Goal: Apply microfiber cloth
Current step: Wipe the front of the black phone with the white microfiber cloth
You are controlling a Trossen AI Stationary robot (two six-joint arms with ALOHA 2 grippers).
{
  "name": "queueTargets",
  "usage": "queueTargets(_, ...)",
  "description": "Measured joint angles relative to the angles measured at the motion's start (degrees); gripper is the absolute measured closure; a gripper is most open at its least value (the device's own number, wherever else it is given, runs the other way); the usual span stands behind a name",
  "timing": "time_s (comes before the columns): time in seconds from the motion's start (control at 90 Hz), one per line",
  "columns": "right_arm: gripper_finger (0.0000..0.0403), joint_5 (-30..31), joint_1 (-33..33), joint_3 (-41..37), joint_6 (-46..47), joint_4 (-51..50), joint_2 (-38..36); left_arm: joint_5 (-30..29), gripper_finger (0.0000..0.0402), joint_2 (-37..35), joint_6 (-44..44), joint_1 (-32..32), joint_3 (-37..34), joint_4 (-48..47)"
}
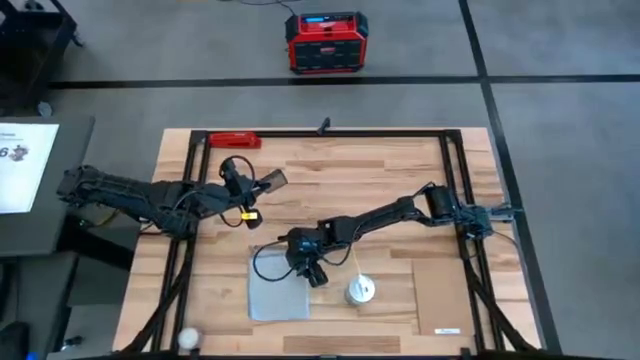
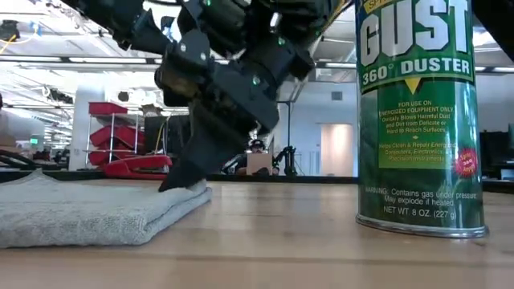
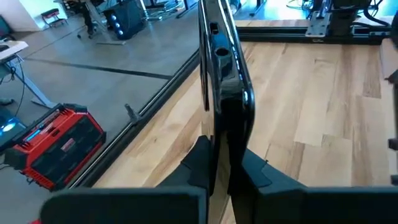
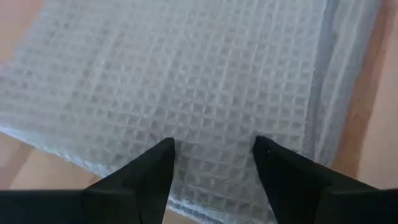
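The pale grey-blue microfiber cloth [image 1: 275, 290] lies flat on the wooden table near its front edge and looks folded into a thick pad in the low view [image 2: 80, 213]. My right gripper [image 1: 312, 270] stands open over the cloth's far right corner, fingers pointing down [image 4: 214, 149]. My left gripper [image 1: 245, 185] is at the far left of the table, shut on a black phone [image 3: 224, 81]. My left gripper pinches the phone's two flat faces between its two fingers [image 3: 198, 163] at the phone's near end [image 3: 222, 146]. The phone stands on edge, reaches straight out past the fingertips, and is clear of the table. My right gripper comes from above, slanting, and its spread fingertips [image 2: 173, 185] meet the cloth's top surface [image 4: 211, 124] close to its edge; nothing is between them.
A green duster can [image 1: 360, 291] stands upright just right of the cloth, close to my right gripper. A tan rectangular patch [image 1: 440, 290] lies at the right. A red tool [image 1: 233, 140] sits at the far left edge, a white ball [image 1: 188, 340] at the near left corner.
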Motion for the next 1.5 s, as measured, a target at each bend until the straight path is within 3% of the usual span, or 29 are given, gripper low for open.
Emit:
queueTargets(0.189,0.0193,0.15,-0.35,-2.44,1.61,3.46,0.23,-0.01,0.0395,0.0,-0.01,0.0,0.0,0.04)
queueTargets(0.278,0.0213,0.23,-0.37,-1.81,1.13,4.58,2.04,0.0,0.0395,0.01,-0.14,0.01,0.0,0.03)
queueTargets(0.533,0.0385,-0.2,-0.35,1.93,-0.04,4.59,7.37,0.26,0.0395,0.02,-0.36,0.02,0.04,-0.31)
queueTargets(0.711,0.0397,2.22,-0.83,3.66,-1.13,2.08,4.37,0.33,0.0395,0.02,-0.93,0.02,0.04,-1.14)
queueTargets(0.867,0.0399,11.64,-0.75,4.27,-5.43,-0.97,-1.97,1.61,0.0395,0.02,-2.36,0.01,0.04,-0.9)
queueTargets(1.078,0.0401,18.56,-0.13,4.81,-6.12,-4.08,-13.06,1.86,0.0395,0.02,-2.55,-1.17,0.04,1.6)
queueTargets(1.322,0.0402,33.0,0.71,4.9,-8.42,-9.5,-20.89,1.86,0.0395,0.02,-2.89,-3.51,0.04,3.22)
queueTargets(1.5,0.0402,41.16,0.33,4.7,-10.1,-10.5,-22.55,3.16,0.0395,0.45,-3.0,-6.17,0.04,7.87)
